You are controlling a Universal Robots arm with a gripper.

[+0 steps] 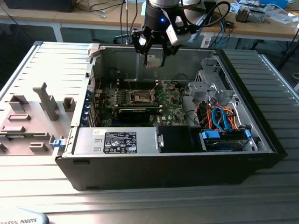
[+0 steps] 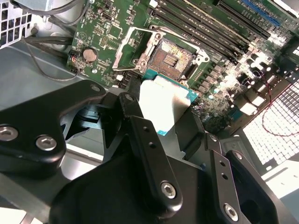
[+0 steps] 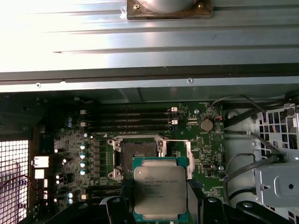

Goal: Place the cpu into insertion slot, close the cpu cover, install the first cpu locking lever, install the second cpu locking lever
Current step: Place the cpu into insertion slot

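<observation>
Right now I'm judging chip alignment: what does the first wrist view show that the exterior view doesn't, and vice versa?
First wrist view's own: the cpu, silver top close up, clamped in the claw, not yet seated in the open insertion slot; the memory slots. Exterior view's own: the whole computer case, its power supply, blue and orange cables. Shared: the green motherboard, the slot, the claw above them.
</observation>
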